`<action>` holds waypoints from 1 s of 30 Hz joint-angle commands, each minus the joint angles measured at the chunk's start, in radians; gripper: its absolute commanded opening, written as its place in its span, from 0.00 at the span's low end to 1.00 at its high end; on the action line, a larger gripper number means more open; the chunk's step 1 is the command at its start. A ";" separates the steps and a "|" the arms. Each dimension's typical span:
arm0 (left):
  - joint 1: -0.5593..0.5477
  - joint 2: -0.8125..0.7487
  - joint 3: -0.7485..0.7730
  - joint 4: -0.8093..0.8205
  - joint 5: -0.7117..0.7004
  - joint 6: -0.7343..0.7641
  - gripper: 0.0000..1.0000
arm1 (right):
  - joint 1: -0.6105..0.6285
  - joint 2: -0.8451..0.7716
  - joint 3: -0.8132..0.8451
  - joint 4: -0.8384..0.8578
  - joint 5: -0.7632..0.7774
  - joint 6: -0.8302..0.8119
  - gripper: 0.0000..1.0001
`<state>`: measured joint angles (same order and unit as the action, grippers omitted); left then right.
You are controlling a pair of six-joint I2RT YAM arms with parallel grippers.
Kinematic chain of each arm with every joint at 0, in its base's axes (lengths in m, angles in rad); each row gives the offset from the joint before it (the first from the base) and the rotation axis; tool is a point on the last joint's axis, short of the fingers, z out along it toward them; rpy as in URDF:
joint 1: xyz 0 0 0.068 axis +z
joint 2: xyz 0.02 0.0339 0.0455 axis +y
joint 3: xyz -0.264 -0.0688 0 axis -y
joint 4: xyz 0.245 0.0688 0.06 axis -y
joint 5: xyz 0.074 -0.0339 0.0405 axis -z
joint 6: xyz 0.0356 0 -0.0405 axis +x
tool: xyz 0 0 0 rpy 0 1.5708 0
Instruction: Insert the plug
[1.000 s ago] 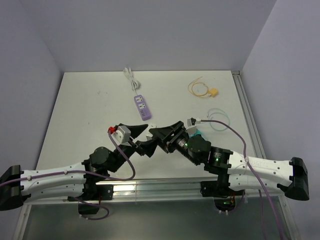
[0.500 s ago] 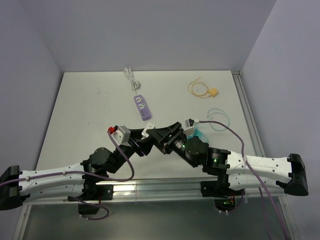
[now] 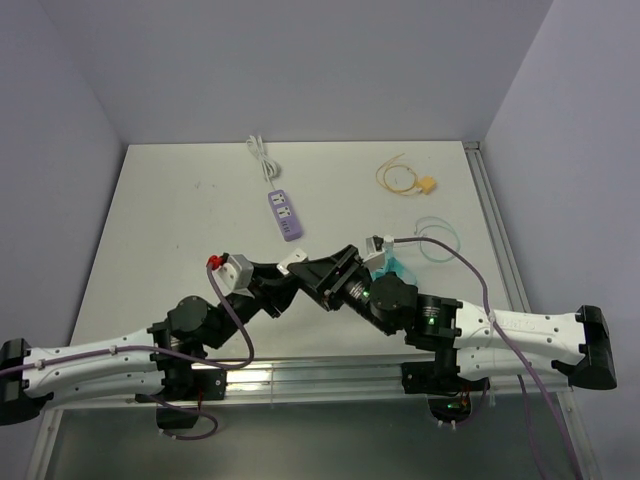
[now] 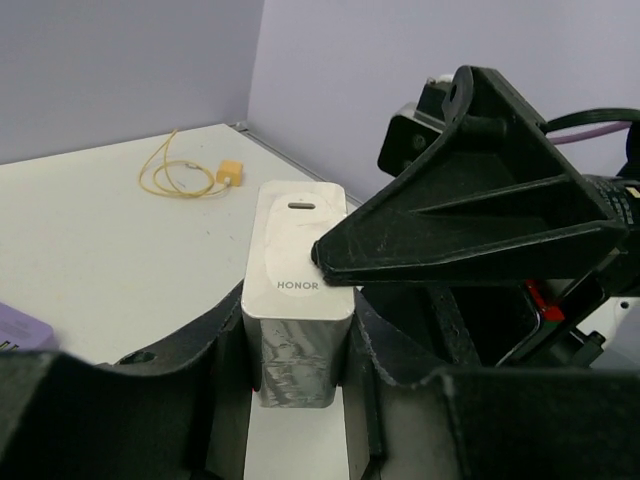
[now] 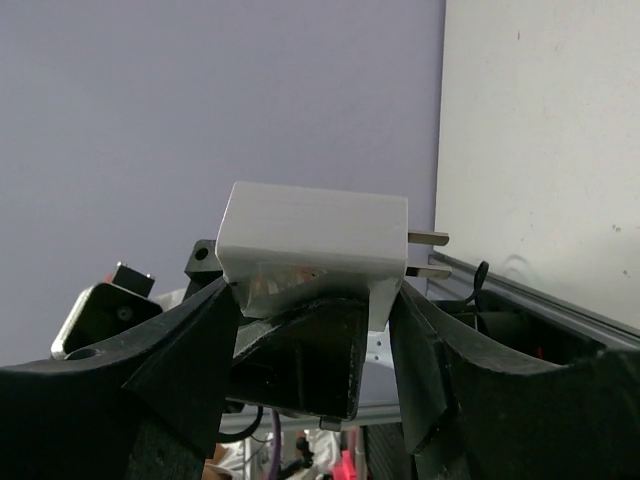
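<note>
The plug [image 3: 428,184], small and yellow-tan on a looped yellow cable [image 3: 393,176], lies loose at the far right of the table; it also shows in the left wrist view [image 4: 231,172]. The purple power strip [image 3: 284,214] lies at mid-table. Both grippers meet above the near middle of the table. My left gripper [image 4: 298,340] is shut on a white HONOR charger block [image 4: 298,290]. My right gripper [image 5: 315,292] brackets the same block [image 5: 315,235], its fingers against both ends just under the two metal prongs. In the top view the block [image 3: 293,262] shows between the black fingers.
The strip's white cord [image 3: 262,155] runs to the back wall. A pale blue cable loop [image 3: 437,238] lies at the right, near the table's metal side rail [image 3: 497,225]. Purple walls stand close on three sides.
My right gripper has moved slightly left with the charger block held by the left gripper. The left wrist has drawn back slightly to the left. The plug and strip have not moved.
</note>
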<state>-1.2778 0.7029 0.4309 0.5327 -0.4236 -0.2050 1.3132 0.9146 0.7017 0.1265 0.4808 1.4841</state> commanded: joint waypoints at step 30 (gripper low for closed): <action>0.032 -0.306 0.381 -0.875 0.537 -0.178 0.00 | 0.008 -0.013 0.504 -0.640 -0.508 -1.142 0.67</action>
<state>-1.2469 0.3695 0.7582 -0.3290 -0.0448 -0.3447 1.3159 0.8852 1.1118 -0.4732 0.1192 0.5076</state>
